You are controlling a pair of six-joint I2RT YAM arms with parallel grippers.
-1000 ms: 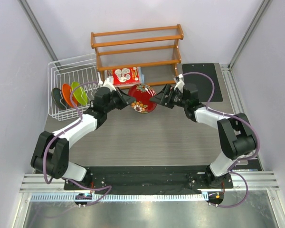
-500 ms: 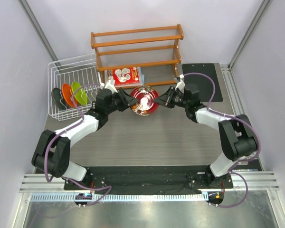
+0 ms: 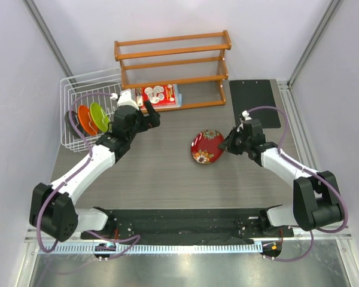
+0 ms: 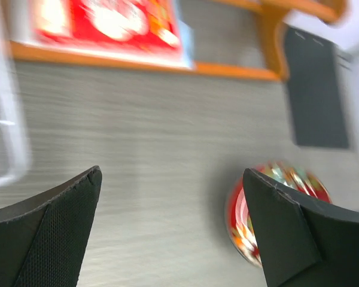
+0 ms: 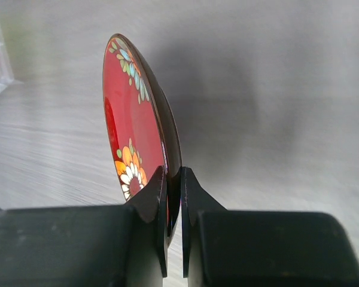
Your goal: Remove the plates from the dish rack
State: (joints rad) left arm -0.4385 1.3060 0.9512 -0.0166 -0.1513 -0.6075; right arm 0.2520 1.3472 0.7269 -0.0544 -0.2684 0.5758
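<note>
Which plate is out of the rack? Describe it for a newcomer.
In front of the wooden shelf, right of the table centre, the right jaws pinch one plate by its rim. It is dark red with flowers; the white wire rack holds a plain orange plate and a lime green plate.

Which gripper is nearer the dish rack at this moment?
Left. The left gripper hangs open just beside the dish rack, off its right side in the top view. The right gripper is well across the table, shut on the dark red plate.
</note>
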